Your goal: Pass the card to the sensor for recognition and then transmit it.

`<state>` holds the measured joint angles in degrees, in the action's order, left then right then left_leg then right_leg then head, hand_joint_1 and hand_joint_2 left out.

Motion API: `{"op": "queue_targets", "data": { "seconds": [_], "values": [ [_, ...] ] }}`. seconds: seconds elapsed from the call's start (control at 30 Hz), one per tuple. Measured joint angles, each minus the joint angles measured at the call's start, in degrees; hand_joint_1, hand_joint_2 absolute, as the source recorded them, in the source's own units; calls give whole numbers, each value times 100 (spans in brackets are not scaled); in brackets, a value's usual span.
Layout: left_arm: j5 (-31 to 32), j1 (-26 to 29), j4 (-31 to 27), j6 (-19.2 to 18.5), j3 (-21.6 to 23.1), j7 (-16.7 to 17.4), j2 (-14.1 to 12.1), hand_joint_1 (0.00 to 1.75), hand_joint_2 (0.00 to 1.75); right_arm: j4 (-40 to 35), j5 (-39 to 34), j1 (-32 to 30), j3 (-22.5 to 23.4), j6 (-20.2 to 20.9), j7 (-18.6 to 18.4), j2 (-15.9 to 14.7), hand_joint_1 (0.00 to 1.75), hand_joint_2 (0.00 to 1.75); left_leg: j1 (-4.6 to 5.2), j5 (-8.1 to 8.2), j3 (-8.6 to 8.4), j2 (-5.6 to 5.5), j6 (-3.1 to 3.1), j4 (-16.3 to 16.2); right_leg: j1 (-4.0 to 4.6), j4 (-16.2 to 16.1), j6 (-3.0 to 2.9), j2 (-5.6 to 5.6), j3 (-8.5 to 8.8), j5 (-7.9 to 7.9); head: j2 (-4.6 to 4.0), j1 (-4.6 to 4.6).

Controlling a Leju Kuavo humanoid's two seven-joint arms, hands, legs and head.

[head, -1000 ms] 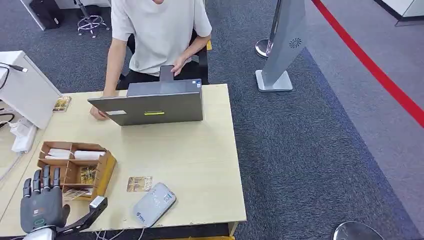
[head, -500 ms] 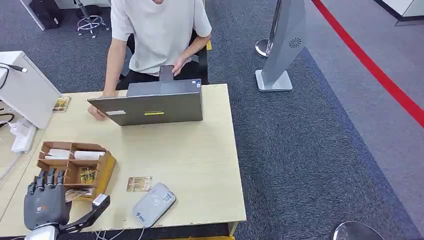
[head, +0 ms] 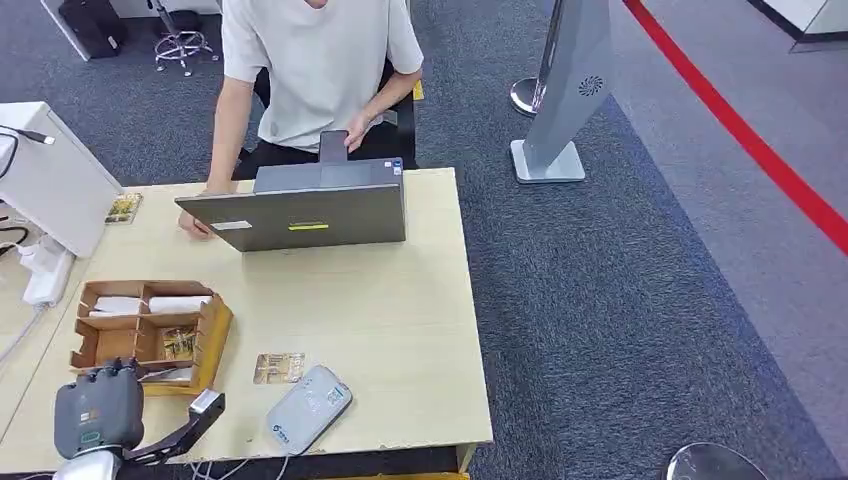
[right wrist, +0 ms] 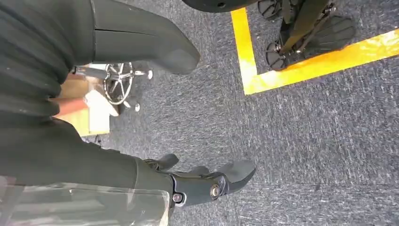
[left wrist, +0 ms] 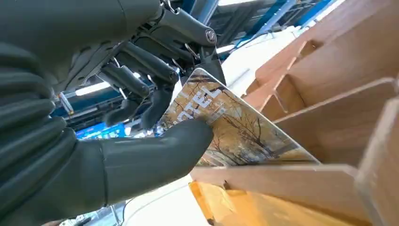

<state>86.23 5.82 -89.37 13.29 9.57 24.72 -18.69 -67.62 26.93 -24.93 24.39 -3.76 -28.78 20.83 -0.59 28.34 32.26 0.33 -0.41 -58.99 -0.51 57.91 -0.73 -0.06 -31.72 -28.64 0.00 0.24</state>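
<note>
The left hand (head: 98, 418) has dropped to the wooden card box (head: 150, 335), fingers now curled over; thumb and fingers pinch a hotel card (left wrist: 230, 127), seemingly still part-slotted. It may snag the divider and slip. Right hand (right wrist: 207, 181) hangs empty, loosely spread; the card reader (head: 308, 408) waits nearby.

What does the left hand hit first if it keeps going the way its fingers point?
Probably the wooden organizer box: the left hand pinches a card at its near compartment, fingers aimed into the dividers. Depth is unclear.
</note>
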Motion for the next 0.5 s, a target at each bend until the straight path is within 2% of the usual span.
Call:
{"op": "queue_targets", "data": {
  "seconds": [0.2, 0.5],
  "values": [
    [0, -2, 0, 11, -2, -155, 24, 175, 175, -33, 2, -12, -4, -9, -29, 0, 0, 175, 0, 0, 0, 0, 0, 0, 0, 0, 0, 0, 0, 0, -2, 0],
    [0, -114, -77, 63, -2, -50, -35, 175, 175, -31, 110, -6, -4, 6, 55, 0, 0, 175, -1, -4, 2, -2, 0, -1, 0, 0, 0, -2, -3, 0, -2, 0]
  ]
}}
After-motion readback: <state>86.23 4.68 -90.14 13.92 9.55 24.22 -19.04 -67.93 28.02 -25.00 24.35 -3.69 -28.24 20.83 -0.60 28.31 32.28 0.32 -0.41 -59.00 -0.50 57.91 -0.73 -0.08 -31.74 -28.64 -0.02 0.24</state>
